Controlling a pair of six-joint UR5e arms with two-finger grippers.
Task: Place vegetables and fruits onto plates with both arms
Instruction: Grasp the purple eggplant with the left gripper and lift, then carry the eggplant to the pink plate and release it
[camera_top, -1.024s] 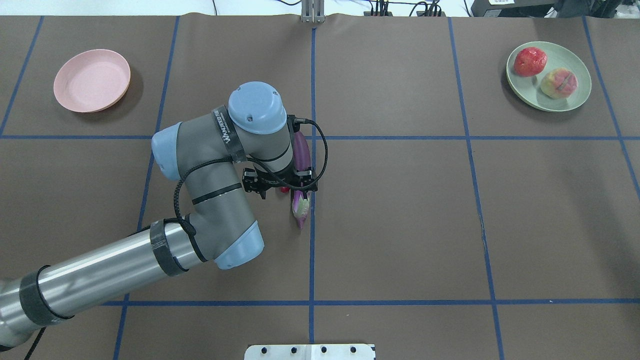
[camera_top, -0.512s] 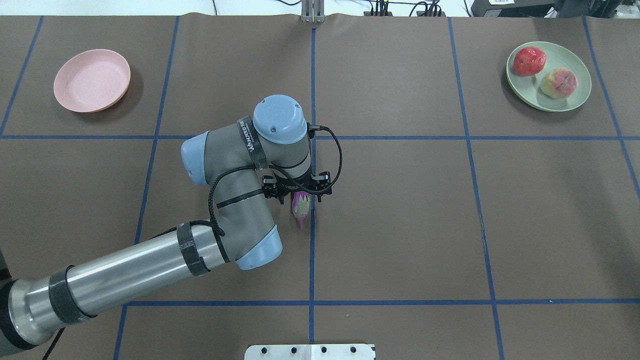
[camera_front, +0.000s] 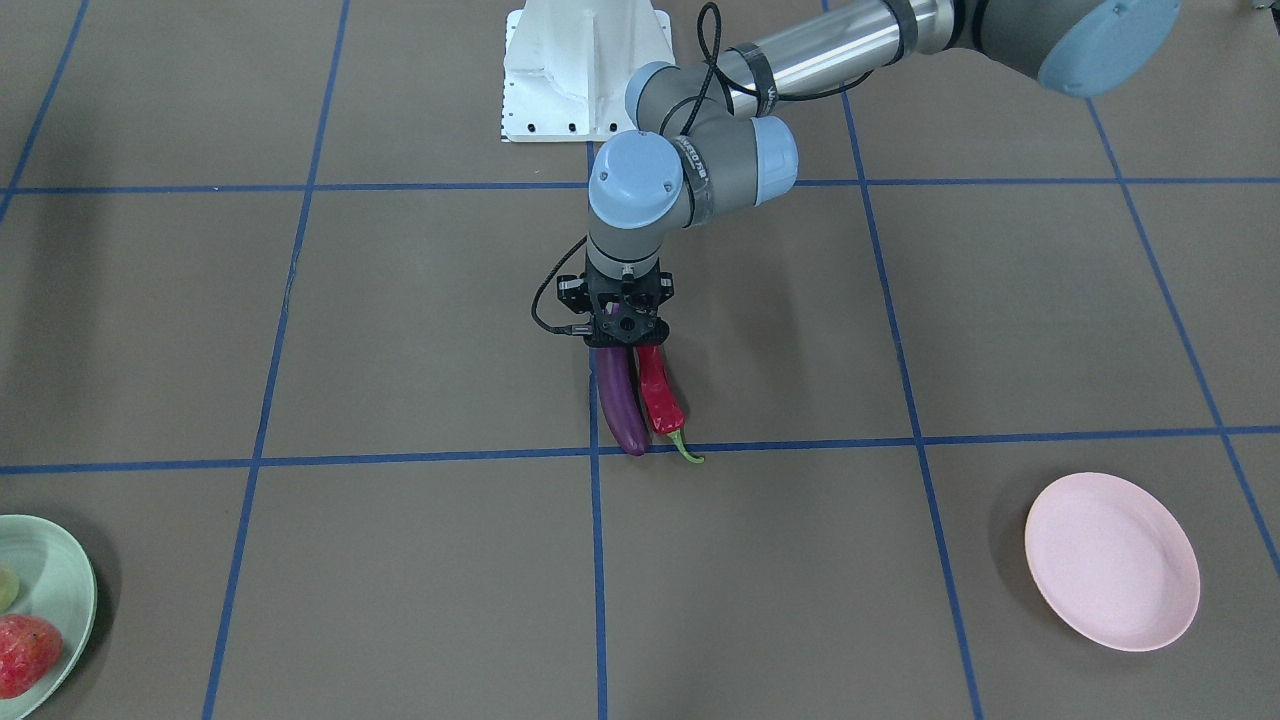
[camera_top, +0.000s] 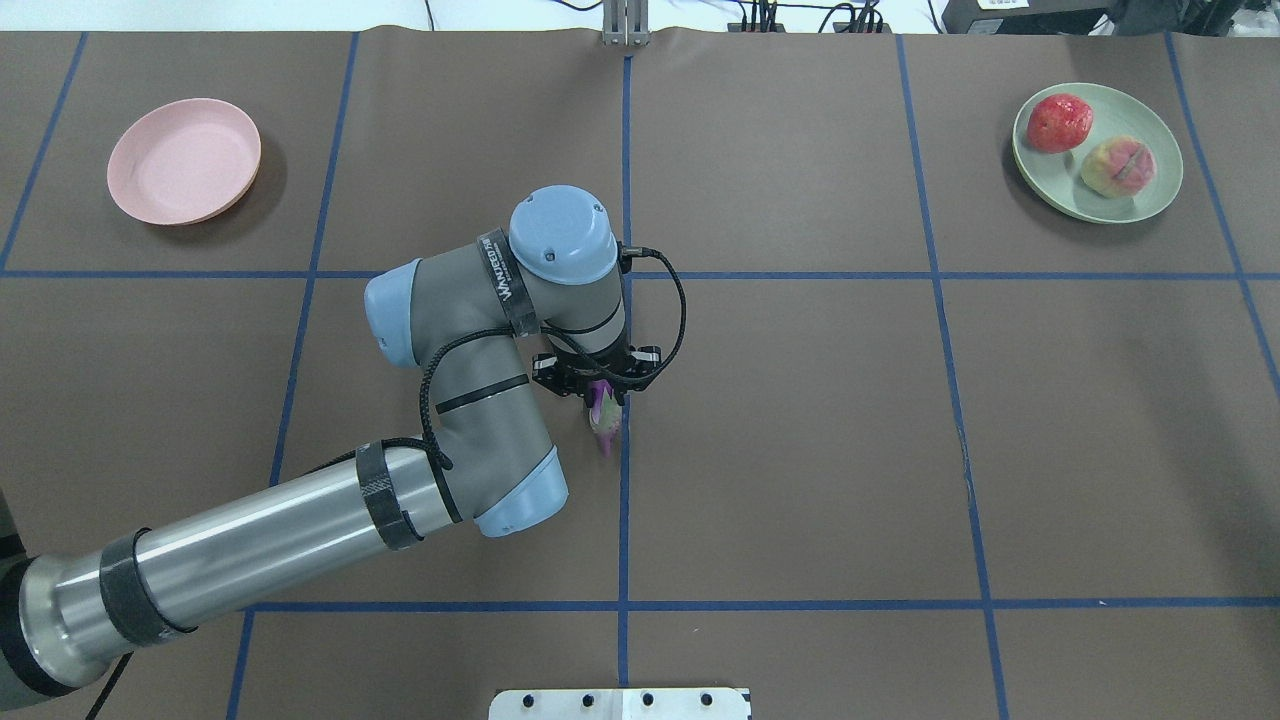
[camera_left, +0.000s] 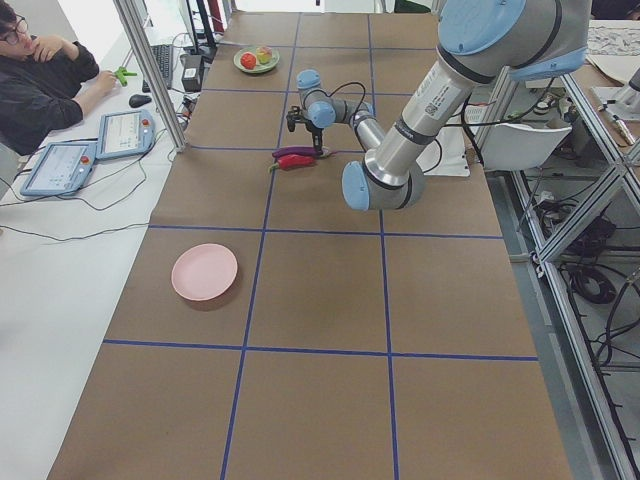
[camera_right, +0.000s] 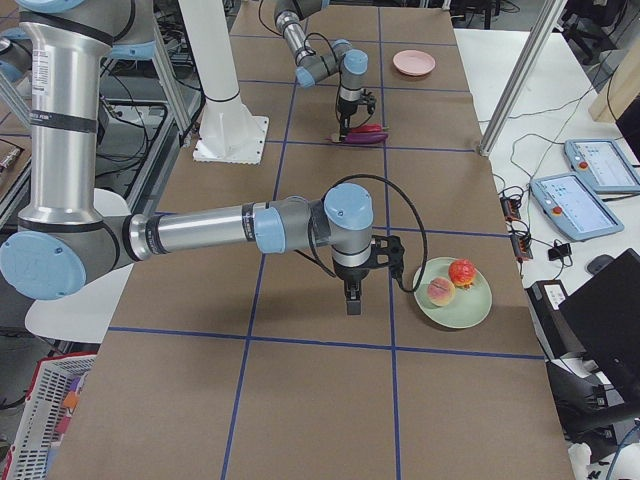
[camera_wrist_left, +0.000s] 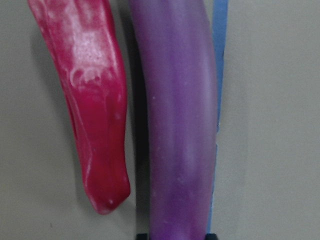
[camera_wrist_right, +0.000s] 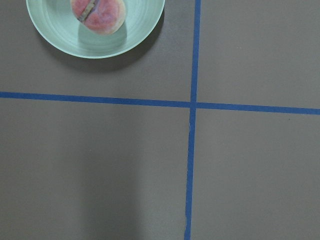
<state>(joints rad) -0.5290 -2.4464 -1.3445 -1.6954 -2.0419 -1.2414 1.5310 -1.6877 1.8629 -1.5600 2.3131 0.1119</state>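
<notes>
The left gripper (camera_front: 621, 342) straddled the long glossy purple eggplant (camera_front: 618, 400), the wrinkled red chili pepper (camera_front: 656, 395) at its front-view 3 o'clock; whether it pinched was unclear.

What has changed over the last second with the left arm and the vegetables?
The left gripper shifted toward the robot's right and now sits over the long glossy purple eggplant, hardly moving in the last half second. Whether it has closed, I cannot tell. Unmoved: the eggplant, the wrinkled red chili pepper beside it, the empty pale pink plate, the mint green plate with its rough red fruit and blushed peach.
</notes>
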